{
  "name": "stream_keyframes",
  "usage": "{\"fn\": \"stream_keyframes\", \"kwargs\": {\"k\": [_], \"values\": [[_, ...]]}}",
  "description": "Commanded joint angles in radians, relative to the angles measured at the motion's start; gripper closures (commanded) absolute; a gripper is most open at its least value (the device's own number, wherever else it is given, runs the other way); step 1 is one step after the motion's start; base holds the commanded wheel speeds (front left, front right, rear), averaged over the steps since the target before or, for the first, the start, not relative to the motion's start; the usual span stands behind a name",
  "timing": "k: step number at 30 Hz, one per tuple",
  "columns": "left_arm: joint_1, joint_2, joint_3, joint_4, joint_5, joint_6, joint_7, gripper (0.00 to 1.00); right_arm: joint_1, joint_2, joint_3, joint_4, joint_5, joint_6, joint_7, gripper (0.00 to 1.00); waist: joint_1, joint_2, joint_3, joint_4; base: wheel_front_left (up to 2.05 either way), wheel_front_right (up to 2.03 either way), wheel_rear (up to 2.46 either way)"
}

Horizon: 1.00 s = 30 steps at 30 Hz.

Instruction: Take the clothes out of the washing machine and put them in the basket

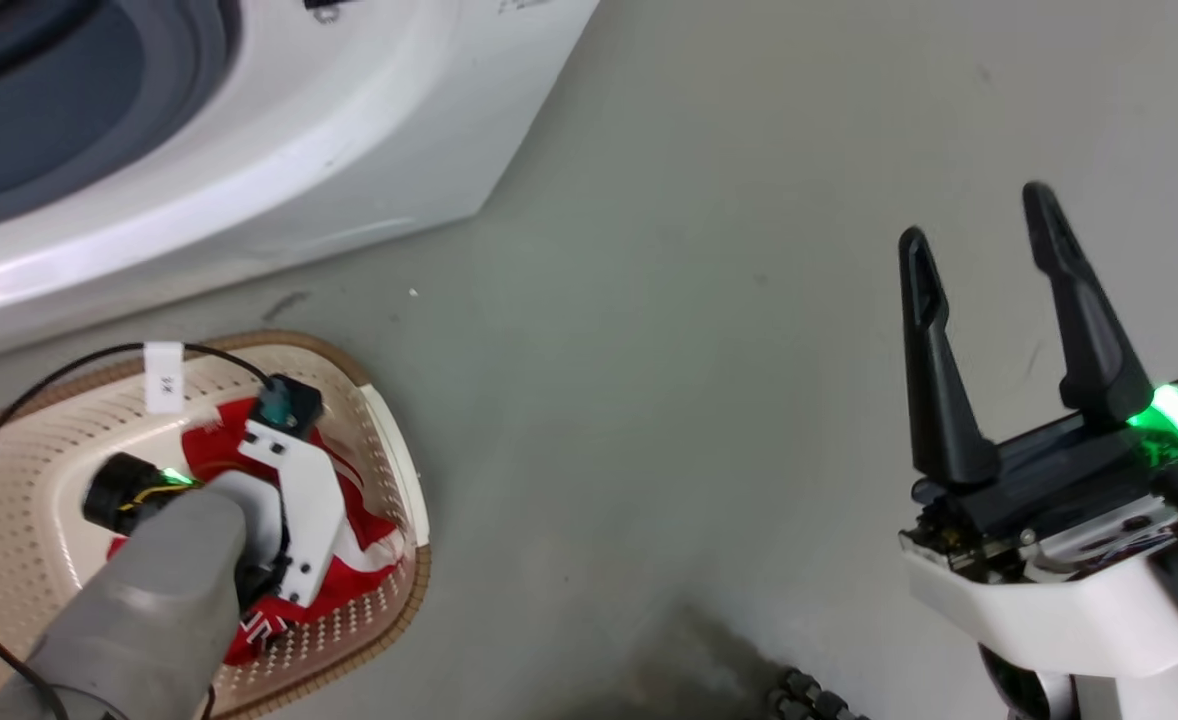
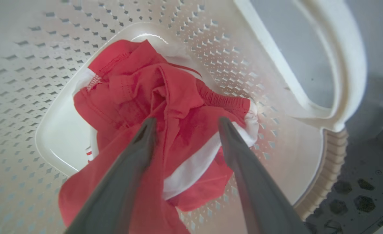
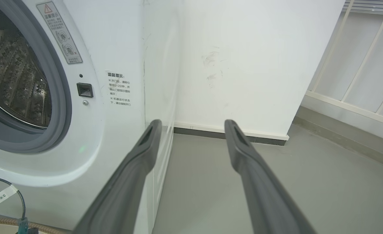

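- 1 red bundle of clothes [image 2: 165,107] lies on the bottom of 1 basket [image 2: 32,65]; the cloth has white stripes; I cannot tell how many pieces are in the bundle
- The basket is cream with lots of small holes and a brown rim; it sits on the grey floor [image 1: 699,350], just in front of 1 white washing machine [image 1: 299,130]
- The left gripper [image 2: 185,122] is down inside the basket; its 2 dark fingers are spread apart and pinch nothing; the tips are right over the red cloth; I cannot tell if they touch it
- The right gripper [image 1: 977,212] hangs over the floor, well apart from the basket; its 2 fingers are wide apart and hold nothing
- In the right wrist view the washing machine shows 1 round hole with a grey ring around it; inside is 1 steel drum [image 3: 12,74] with many small holes; 2 labels [image 3: 58,32] with writing are on the white front
- 1 black cable [image 1: 49,365] with 1 white tag [image 1: 163,378] loops over the basket to the left wrist
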Motion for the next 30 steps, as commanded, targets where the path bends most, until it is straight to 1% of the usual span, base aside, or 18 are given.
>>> {"fn": "stream_keyframes", "kwargs": {"k": [1,4,8,11,14,16,20,22,23,25,27,30], "values": [[0.012,-0.010,-0.012,-0.009,0.004,-0.002,-0.022,0.00,0.015,0.001,0.001,0.006,-0.008,0.000,-0.002,0.00,-0.0001,0.0000,-0.048,0.016,0.00,0.00,0.00],[0.029,-0.022,-0.029,-0.021,0.009,-0.002,-0.076,0.00,0.035,0.001,0.010,0.017,-0.021,0.000,-0.002,0.00,-0.0001,0.0000,-0.101,0.027,0.00,0.00,0.00],[0.046,-0.042,-0.049,-0.004,0.033,-0.001,-0.182,0.00,0.067,0.001,0.016,0.033,-0.039,0.000,-0.002,0.00,-0.0001,0.0000,-0.179,0.047,0.00,0.00,0.00],[0.067,-0.063,-0.049,0.008,0.038,0.010,-0.261,0.00,0.092,0.001,0.017,0.043,-0.052,0.000,-0.002,0.00,-0.0001,0.0000,-0.236,0.062,0.00,0.00,0.00],[0.096,-0.082,-0.043,0.016,0.039,0.034,-0.345,0.00,0.114,0.001,0.021,0.055,-0.067,0.000,-0.002,0.00,-0.0001,0.0000,-0.290,0.077,0.00,0.00,0.00],[0.110,-0.090,-0.036,0.020,0.039,0.058,-0.406,0.00,0.130,0.001,0.021,0.060,-0.075,0.000,-0.002,0.00,-0.0001,0.0000,-0.321,0.087,0.00,0.00,0.00],[0.143,-0.109,-0.014,0.003,0.037,0.104,-0.468,0.00,0.158,0.001,0.015,0.069,-0.087,0.000,-0.002,0.00,-0.0001,0.0000,-0.376,0.110,0.00,0.00,0.00],[0.156,-0.107,0.004,-0.020,0.039,0.132,-0.478,0.00,0.174,0.001,0.012,0.074,-0.092,0.000,-0.002,0.00,-0.0001,0.0000,-0.400,0.122,0.00,0.00,0.00],[0.155,-0.101,0.022,-0.050,0.048,0.154,-0.480,0.00,0.179,0.001,0.010,0.076,-0.093,0.000,-0.002,0.00,-0.0001,0.0000,-0.411,0.127,0.00,0.00,0.00],[0.168,-0.078,0.074,-0.148,0.073,0.211,-0.482,0.00,0.193,0.001,0.005,0.081,-0.099,0.000,-0.002,0.00,-0.0001,0.0000,-0.431,0.139,0.00,0.00,0.00],[0.220,-0.046,0.135,-0.261,0.118,0.270,-0.481,0.00,0.205,0.001,-0.002,0.084,-0.100,0.000,-0.002,0.00,-0.0001,0.0000,-0.450,0.149,0.00,0.00,0.00],[0.287,-0.004,0.235,-0.428,0.191,0.344,-0.480,0.00,0.222,0.001,-0.020,0.089,-0.099,0.000,-0.002,0.00,-0.0001,0.0000,-0.473,0.165,0.00,0.00,0.00]]}}
